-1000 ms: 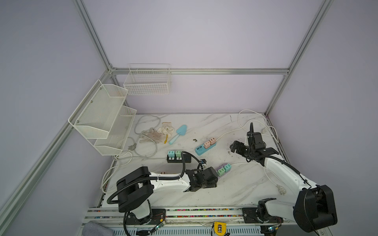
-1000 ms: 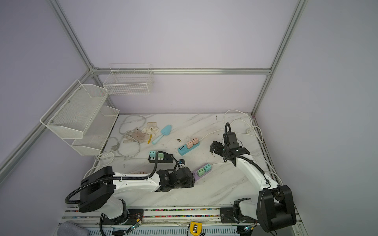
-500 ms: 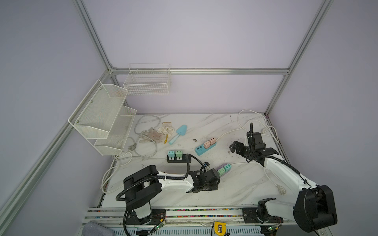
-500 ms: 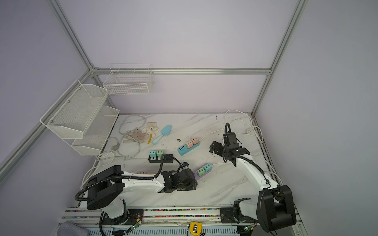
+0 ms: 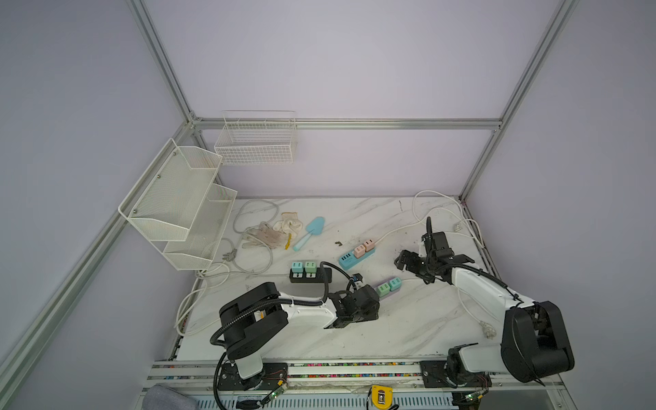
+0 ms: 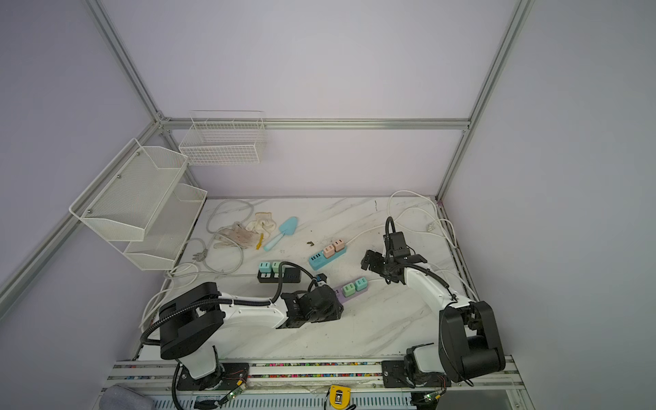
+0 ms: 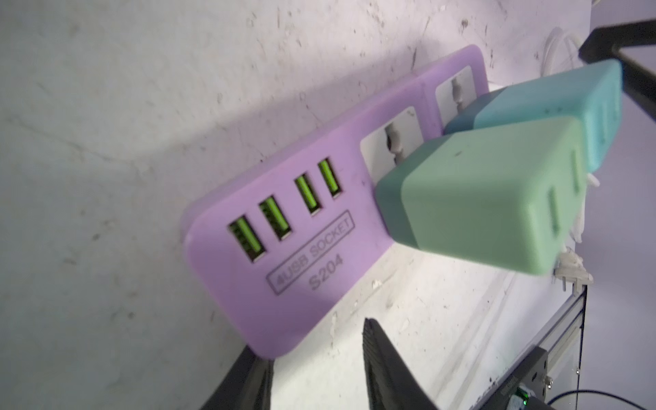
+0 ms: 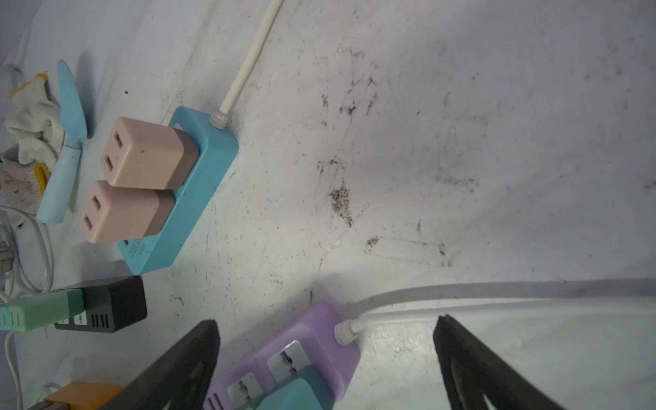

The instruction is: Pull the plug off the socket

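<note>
Jaws on the left gripper [image 7: 312, 340] are seen slightly apart, bare bench [image 7: 106, 142] showing between them. A corner of the purple power strip [image 7: 284, 255] sits right at one fingertip [image 7: 253, 365]; contact can't be told tbh. The right gripper [image 8: 324, 319] is spread wide above the strip's cable end.

Around it, a blue power strip [image 8: 198, 198] with two pink plugs [image 8: 142, 152] is parked toward the back edge. A black power strip [image 5: 309, 278] is toward the left, and a blue trowel [image 5: 314, 227] and work gloves [image 5: 277, 230] are nearer the back left corner. A white cable [image 8: 461, 309] is run off toward the right edge.

The purple strip is laid flat about mid-bench. A green plug [image 7: 479, 198] is seated in it, crowded by a teal plug [image 7: 553, 92] just beside.

The left arm [image 5: 305, 314] is stretched low from the front left corner. The right arm [image 5: 479, 287] is raised, pointed down.
</note>
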You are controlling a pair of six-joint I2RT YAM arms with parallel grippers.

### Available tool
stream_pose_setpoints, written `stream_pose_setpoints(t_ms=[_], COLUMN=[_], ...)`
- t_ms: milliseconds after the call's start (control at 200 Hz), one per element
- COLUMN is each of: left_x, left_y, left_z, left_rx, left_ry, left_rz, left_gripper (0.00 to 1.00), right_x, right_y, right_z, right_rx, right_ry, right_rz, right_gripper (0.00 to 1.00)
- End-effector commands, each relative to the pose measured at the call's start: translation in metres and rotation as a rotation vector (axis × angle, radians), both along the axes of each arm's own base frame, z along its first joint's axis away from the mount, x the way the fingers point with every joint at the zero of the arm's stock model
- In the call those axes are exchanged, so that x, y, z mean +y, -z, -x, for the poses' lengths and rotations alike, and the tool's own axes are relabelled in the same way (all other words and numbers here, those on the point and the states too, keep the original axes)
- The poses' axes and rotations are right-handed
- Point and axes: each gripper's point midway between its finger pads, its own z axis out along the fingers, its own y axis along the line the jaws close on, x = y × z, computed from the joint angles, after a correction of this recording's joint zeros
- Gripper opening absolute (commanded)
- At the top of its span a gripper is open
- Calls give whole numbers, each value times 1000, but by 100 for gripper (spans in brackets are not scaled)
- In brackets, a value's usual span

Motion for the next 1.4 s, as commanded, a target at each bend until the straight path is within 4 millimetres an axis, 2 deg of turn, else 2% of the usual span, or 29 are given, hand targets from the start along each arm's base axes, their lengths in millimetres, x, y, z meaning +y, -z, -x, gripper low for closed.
stream_pose_setpoints(t_ms=[0, 200, 370, 495, 645, 800, 985, 1130, 1395], left_x=[-4, 8, 8, 3, 10, 11, 6, 16, 41], left_y=[-16, -22, -32, -40, -41, -46, -50, -48, -52], left_z=[-32, -69, -96, -109, -123, -129, -128, -128, -129], left_rx=[-116, -193, -241, -279, -295, -309, -315, -303, -305], left_ry=[-33, -99, -114, -121, -157, -151, -142, -175, -216], left_rz=[36, 0, 18, 26, 22, 48, 117, 117, 98], left_gripper=[40, 37, 36, 35, 34, 34, 34, 34, 34], right_x=[-9, -31, -26, -29, -32, -31, -33, -28, -12], right_y=[7, 2, 15, 18, 30, 43, 58, 67, 62], right_z=[-5, -16, -26, -31, -33, -30, -20, -5, 23], right_rx=[20, -10, 25, -2, 30, 58, 95, 141, 170], right_ry=[38, 101, 98, 108, 123, 115, 91, 75, 58], right_rz=[-12, -70, -123, -108, -99, -102, -73, -92, -138], right_gripper=[97, 97, 97, 92, 88, 85, 82, 81, 80])
